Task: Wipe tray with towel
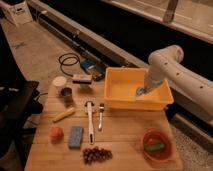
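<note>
1 white arm reaches out over the yellow tray at the back right of the wooden table, where we see its gripper clamped shut above the tray's middle.

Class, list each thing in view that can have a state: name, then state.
gripper: shut, high over the tray's middle
tray: upright, open top
bowl: upright, holds a green item
</note>
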